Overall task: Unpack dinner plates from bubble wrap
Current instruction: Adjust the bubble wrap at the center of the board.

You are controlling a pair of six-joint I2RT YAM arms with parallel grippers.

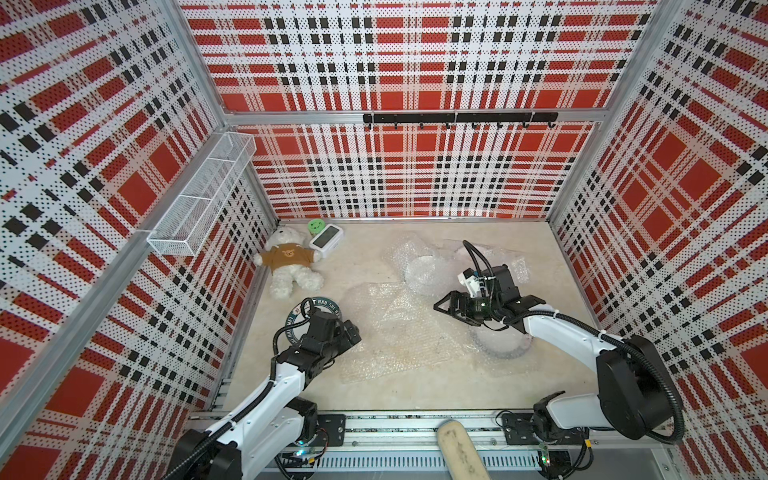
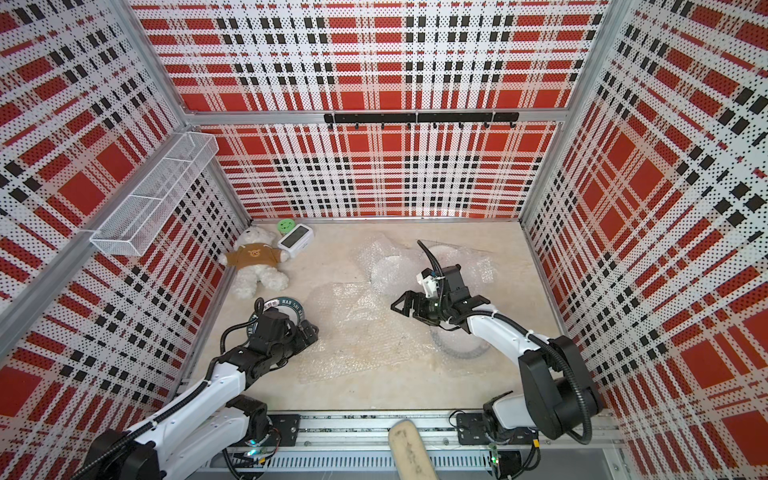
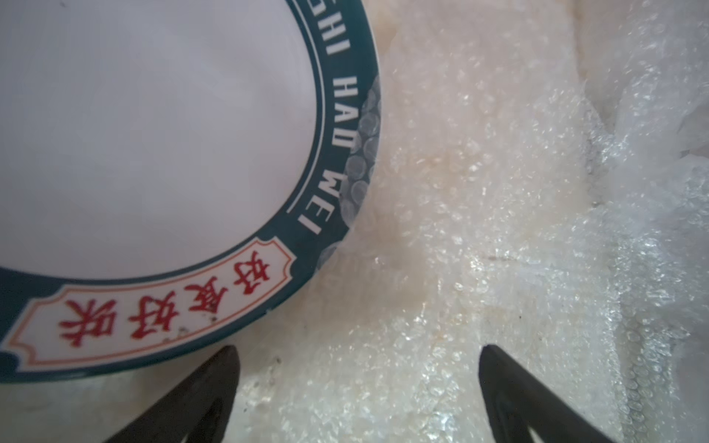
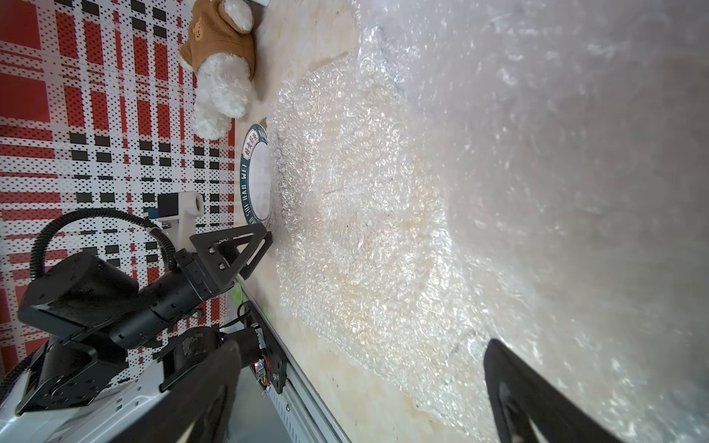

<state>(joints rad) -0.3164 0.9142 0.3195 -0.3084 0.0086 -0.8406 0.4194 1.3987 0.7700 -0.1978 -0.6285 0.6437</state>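
Observation:
A white dinner plate (image 1: 296,312) (image 2: 286,302) with a dark lettered rim band lies bare at the left of the table; it also fills the left wrist view (image 3: 153,134) and shows small in the right wrist view (image 4: 255,176). My left gripper (image 1: 351,332) (image 3: 356,353) is open just beside its rim, over flat bubble wrap (image 1: 399,332) (image 3: 479,191), with nothing between its fingers. My right gripper (image 1: 444,307) (image 4: 360,345) hangs open and empty above the wrap (image 4: 364,191). A wrapped bundle (image 1: 428,270) lies behind it. Another dark-rimmed plate (image 1: 505,351) lies under wrap below the right arm.
A teddy bear (image 1: 289,266) (image 4: 222,76), a white clock (image 1: 326,240) and a green tub (image 1: 316,226) sit in the far left corner. A wire basket (image 1: 199,199) hangs on the left wall. A hook rail (image 1: 457,117) runs along the back wall.

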